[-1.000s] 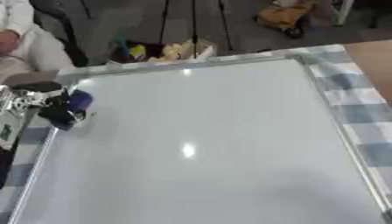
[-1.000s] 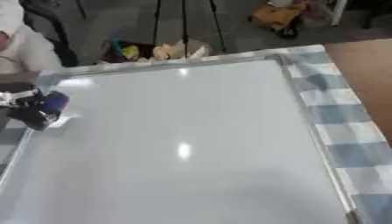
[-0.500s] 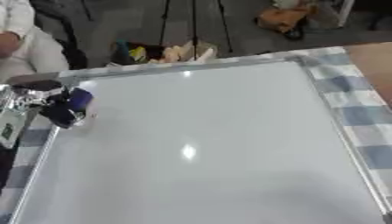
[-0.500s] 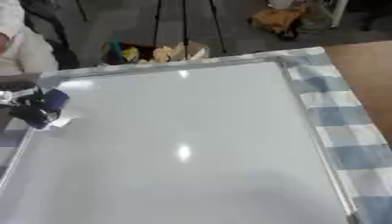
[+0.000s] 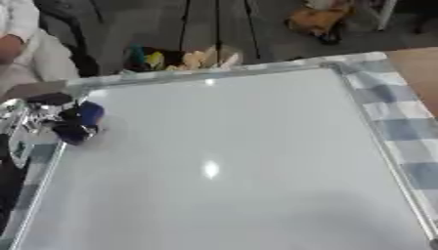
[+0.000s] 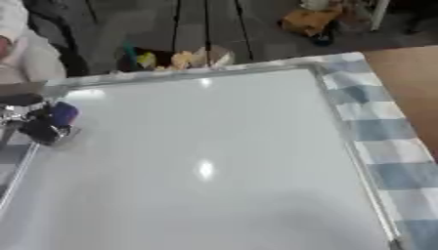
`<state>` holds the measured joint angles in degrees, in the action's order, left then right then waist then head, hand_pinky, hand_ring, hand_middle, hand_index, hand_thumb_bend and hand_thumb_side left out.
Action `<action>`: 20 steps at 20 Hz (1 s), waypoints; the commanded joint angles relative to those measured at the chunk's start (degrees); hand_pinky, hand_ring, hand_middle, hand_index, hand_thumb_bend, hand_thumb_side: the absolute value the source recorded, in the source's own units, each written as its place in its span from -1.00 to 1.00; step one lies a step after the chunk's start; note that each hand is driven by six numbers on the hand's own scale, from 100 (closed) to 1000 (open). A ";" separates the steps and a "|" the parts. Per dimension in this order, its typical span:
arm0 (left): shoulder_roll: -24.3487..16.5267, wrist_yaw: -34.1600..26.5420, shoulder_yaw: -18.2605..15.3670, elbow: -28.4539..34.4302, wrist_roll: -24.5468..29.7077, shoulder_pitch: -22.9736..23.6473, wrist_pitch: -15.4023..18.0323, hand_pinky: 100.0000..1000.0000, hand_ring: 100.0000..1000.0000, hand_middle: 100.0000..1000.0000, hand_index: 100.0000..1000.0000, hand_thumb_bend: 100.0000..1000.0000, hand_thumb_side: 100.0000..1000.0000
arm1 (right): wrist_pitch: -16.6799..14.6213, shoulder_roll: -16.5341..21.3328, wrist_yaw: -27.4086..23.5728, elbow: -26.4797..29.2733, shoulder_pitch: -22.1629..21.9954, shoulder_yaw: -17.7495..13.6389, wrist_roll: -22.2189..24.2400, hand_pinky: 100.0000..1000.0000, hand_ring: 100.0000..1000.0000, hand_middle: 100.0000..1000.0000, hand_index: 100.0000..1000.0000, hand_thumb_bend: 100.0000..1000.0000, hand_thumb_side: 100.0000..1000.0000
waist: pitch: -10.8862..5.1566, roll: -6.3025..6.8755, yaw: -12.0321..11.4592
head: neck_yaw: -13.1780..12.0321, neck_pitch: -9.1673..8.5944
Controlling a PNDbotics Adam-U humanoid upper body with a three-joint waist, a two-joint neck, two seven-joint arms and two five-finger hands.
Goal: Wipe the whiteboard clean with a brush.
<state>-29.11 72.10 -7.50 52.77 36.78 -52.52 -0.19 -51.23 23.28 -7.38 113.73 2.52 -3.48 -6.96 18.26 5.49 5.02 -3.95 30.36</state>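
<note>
A large whiteboard with a silver frame fills most of both views, its surface showing no marks, only a light glare. At its upper left edge my left hand is shut on a dark blue brush, which rests on the board near the frame. The brush shows the same way in the right eye view, with the left hand partly cut off by the picture's edge. My right hand is in no view.
A blue and white checked cloth lies under the board along its right side. Beyond the far edge are tripod legs, a clutter of coloured things on the floor and a seated person at the upper left.
The whole picture has not shifted, so the camera held still. The left hand and brush stay at the board's upper left edge with little visible movement.
</note>
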 commanded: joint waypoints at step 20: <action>0.63 -1.78 -0.84 -0.33 1.22 -1.28 -0.05 0.36 0.34 -0.37 -0.32 -1.00 0.03 | 0.45 0.12 -0.16 0.86 0.37 -0.33 -0.17 0.62 0.65 0.10 0.80 -1.00 0.90 | -0.89 -0.51 0.00 | -0.40 -0.79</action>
<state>-27.64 70.32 -8.02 51.99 37.66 -52.94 -0.32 -50.90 22.90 -7.40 113.73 2.53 -3.49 -7.11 18.28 5.22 5.01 -4.17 30.11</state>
